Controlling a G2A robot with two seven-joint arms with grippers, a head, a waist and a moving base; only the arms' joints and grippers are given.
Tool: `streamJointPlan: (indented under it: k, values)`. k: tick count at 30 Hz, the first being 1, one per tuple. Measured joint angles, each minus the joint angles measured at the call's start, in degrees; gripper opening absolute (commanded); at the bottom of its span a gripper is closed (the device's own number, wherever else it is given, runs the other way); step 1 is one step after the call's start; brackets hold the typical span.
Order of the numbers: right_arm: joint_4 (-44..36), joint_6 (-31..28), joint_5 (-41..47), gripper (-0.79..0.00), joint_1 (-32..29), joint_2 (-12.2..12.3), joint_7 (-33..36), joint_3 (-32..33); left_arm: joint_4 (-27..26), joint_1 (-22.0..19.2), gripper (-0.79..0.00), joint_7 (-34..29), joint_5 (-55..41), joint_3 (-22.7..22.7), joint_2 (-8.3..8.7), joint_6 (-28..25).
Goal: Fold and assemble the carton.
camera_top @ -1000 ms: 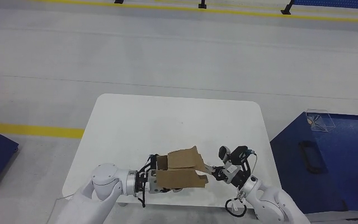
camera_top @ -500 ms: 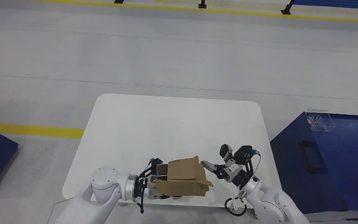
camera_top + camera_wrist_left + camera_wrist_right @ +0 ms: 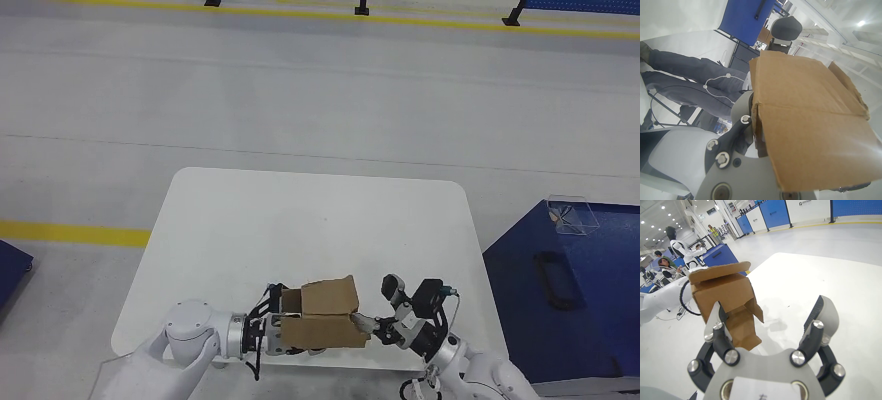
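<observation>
Carton: brown corrugated board, partly formed into a box. Was held clear of the counter, above the edge nearest the robot and lengthwise between the two arms. Was pinched at one end by the left claw, which was pressed together on a wall of the board. In the left wrist view, showed one flat panel with a crease running across it. Faced the right claw with its open end. Carried three loose flaps at that end: an upper flap lifted and tilted over the opening, a side flap turned outward, and a lower flap hanging toward the counter. Right claw: spread wide, gripping nothing. Had one finger at the mouth of the open end, beside the lower flap, either touching the board or just short of it; contact could not be confirmed. Had the other finger well apart from the board, over bare counter. Beside the counter on the robot's right: a blue cabinet. On the floor past the counter's left side: a yellow line.
</observation>
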Motion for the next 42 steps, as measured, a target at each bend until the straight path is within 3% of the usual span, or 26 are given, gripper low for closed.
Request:
streamJointPlan:
  k: [7, 24, 35, 42]
  values:
    - [1.5, 0.5, 0.1, 0.000, 1.9, -0.4, -0.5, -1.7, -0.5, 0.9, -0.785, 0.7, 0.0, -1.0, 0.34, -0.8]
    - [-0.6, -1.4, 3.3, 0.000, -1.2, 0.1, -0.8, 4.6, -1.8, 2.1, -0.785, 3.8, 0.2, -2.0, 0.67, -3.6]
    - [2.2, 0.2, 1.3, 0.000, 3.3, -0.6, 3.0, -1.9, -1.1, 1.4, -0.785, 3.7, 2.5, 0.7, 0.47, -3.5]
    - [3.1, -0.4, 3.1, 0.000, 3.8, -0.7, 2.0, -1.3, -0.6, 0.4, -0.785, 4.4, 1.2, 0.7, 0.27, -4.0]
